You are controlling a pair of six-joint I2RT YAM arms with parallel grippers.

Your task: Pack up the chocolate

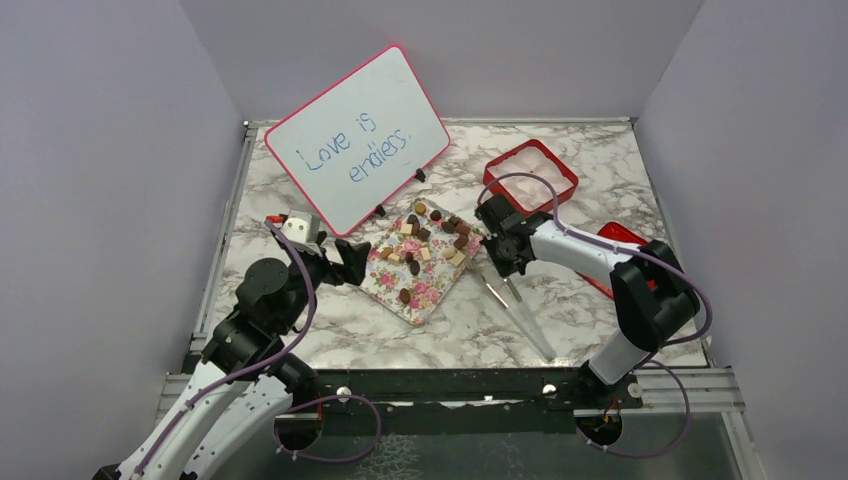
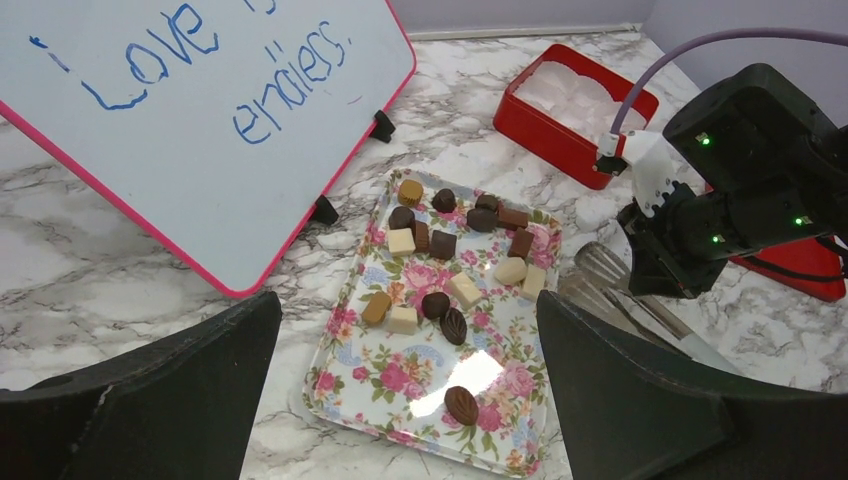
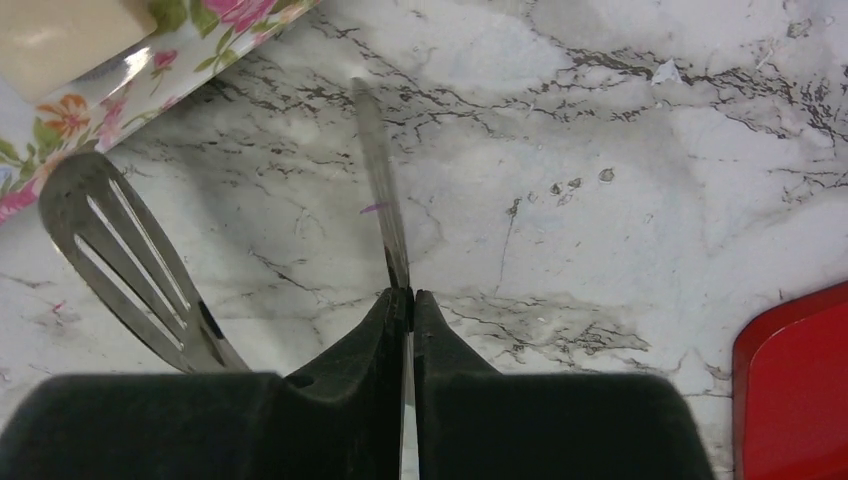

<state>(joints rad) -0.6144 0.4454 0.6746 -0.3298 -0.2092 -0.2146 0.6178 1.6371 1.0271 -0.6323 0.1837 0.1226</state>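
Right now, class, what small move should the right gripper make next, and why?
Probably lift the tongs slightly off the marble table: the right gripper is shut on one tong arm, the tongs seem to rest on it, and the chocolates sit on the tray beside them.

Inside a robotics laboratory's test cell: two arms stand bolted to a metal rail [image 1: 700, 383] at the near edge of a marble-patterned table [image 1: 600, 150], purple cables [image 1: 312, 295] looping off their joints. Plain pale walls [image 1: 100, 150] box the table in, left of the left gripper [image 1: 358, 262], right of the right gripper [image 1: 496, 265] and beyond both. The right gripper pinches metal tongs [image 3: 380, 180]. Beyond the left gripper, a propped whiteboard [image 1: 355, 135] reads "Love is endless."
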